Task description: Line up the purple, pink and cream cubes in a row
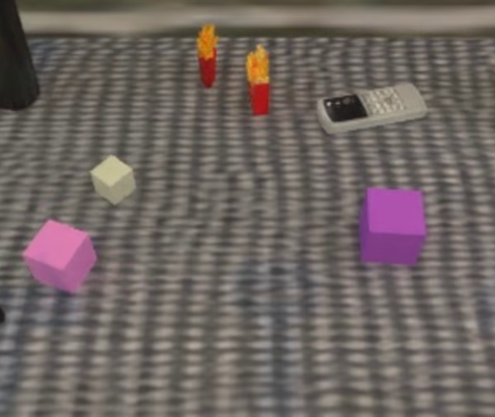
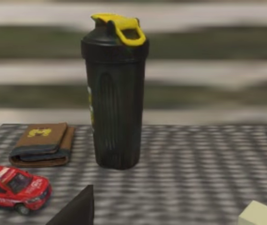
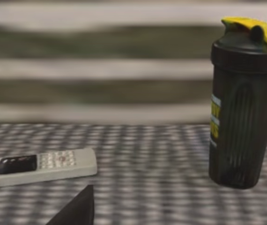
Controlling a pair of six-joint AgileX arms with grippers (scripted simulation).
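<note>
I see all 3 cubes apart, not in a row. Purple cube [image 1: 392, 225] on table's right half, below the grey phone [image 1: 372, 107]. Pink cube [image 1: 60, 254] near left edge; cream cube [image 1: 113, 179] just above-right of it. Two fries cartons [image 1: 207, 56] at back. Left wrist cam: black shaker [image 2: 116, 93], wallet [image 2: 43, 144], red toy car [image 2: 12, 186]. Jaw state of either gripper: can't tell.

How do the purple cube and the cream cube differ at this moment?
The purple cube is clearly larger than the cream cube. The purple cube is deep purple-magenta, the cream cube pale yellowish. The purple cube sits on the table's right side, squared to the top view, while the cream cube sits on the left side, turned at an angle, near the pink cube. Both are plain matte cubes resting on the table, untouched by any gripper.
</note>
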